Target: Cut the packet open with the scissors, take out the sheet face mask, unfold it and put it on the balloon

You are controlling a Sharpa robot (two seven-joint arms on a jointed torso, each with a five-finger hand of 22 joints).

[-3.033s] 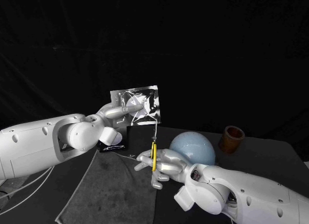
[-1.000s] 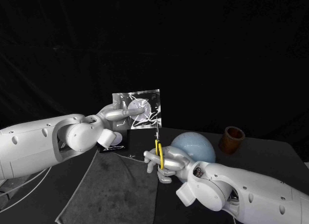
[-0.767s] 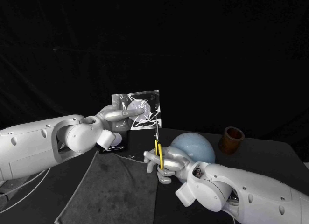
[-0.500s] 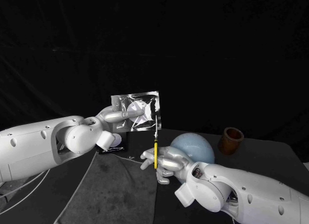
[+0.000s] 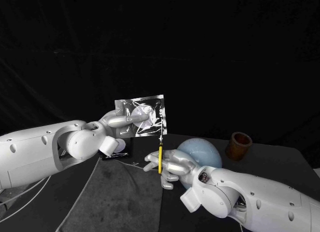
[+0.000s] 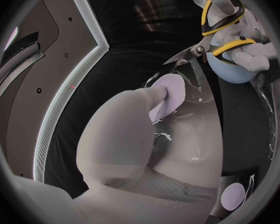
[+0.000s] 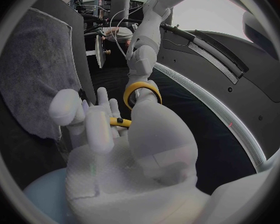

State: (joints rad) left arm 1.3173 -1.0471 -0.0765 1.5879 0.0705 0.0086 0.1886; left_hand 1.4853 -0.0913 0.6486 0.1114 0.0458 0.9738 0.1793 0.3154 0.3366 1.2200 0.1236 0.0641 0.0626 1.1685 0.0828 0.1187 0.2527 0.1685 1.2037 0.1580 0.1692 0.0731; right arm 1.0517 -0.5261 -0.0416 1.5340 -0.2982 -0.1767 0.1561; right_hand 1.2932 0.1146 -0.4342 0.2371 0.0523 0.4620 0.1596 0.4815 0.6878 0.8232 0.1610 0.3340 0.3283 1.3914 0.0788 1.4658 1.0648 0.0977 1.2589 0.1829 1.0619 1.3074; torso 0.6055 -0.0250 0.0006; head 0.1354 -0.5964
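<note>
As I watched from the head camera, the packet stood upright in the air above the table's far side. It was a square of crinkled, glossy silver foil, slightly tilted. The left hand grasped it by its left half, arm raised, with one pale fingertip pressed flat on the foil. The right hand was loosely curled round the scissors, held below the packet. Their yellow loop handles sat in its fingers and the thin metal blades pointed straight up to the packet's bottom edge near the right corner. I could not tell whether they bit the foil. Just behind that hand sat the smooth, pale blue balloon, with a brown cup beside it. A coarse grey cloth covered the near table.
</note>
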